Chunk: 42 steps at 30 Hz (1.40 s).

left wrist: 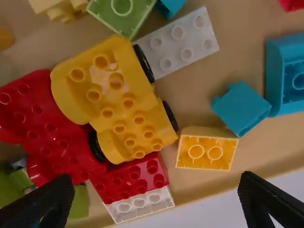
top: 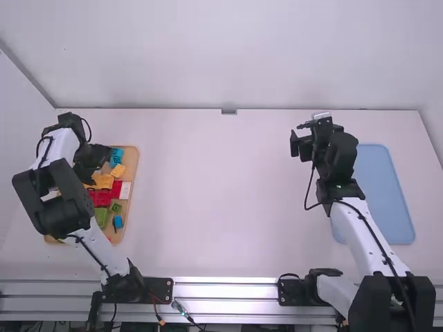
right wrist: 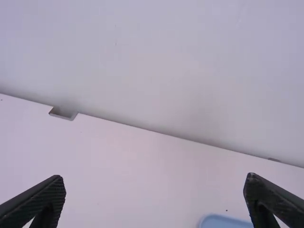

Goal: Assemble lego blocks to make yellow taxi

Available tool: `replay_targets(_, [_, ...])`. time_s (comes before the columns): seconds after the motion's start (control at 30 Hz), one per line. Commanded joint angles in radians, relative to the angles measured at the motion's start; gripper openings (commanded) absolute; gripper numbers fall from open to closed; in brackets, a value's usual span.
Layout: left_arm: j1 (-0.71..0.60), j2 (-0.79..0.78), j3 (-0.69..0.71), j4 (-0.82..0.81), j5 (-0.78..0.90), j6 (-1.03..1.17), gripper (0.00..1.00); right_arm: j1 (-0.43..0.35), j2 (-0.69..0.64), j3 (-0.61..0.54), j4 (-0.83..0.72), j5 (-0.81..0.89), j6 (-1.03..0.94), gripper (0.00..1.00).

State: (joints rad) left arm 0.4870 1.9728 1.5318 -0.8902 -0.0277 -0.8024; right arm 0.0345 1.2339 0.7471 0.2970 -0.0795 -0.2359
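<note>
Two white blocks, one tan tray

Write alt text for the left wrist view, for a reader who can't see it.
Yellow pieces with black wheels lie among red, white, green and blue toy bricks on a tan tray, beneath the open left claw.

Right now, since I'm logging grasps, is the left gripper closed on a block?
No, the left gripper has its fingers spread wide above the tray of loose blocks.
</note>
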Motion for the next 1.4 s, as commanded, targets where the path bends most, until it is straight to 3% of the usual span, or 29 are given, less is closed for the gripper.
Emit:
replay_targets(0.0, [-0.003,-0.002,-0.003,-0.002,-0.026,-0.072,0.93,-0.002,0.005,0.043,0.005,-0.002,0.003,0.99])
replay_targets(0.27, [-0.003,-0.002,-0.08,0.07,-0.036,-0.203,0.92,-0.002,0.005,0.043,0.004,-0.002,0.0,0.99])
replay_targets(0.83, [-0.004,-0.002,-0.165,0.183,-0.016,-0.15,0.87,-0.002,0.005,0.043,-0.005,-0.002,0.0,0.99])
replay_targets(0.93, [0.0,-0.002,-0.184,0.212,-0.017,-0.15,0.81,-0.002,0.005,0.043,-0.018,-0.002,-0.001,0.99])
replay_targets(1.37, [-0.001,-0.002,-0.25,0.302,-0.018,-0.151,0.82,-0.002,0.005,0.043,-0.026,-0.002,0.0,0.99])
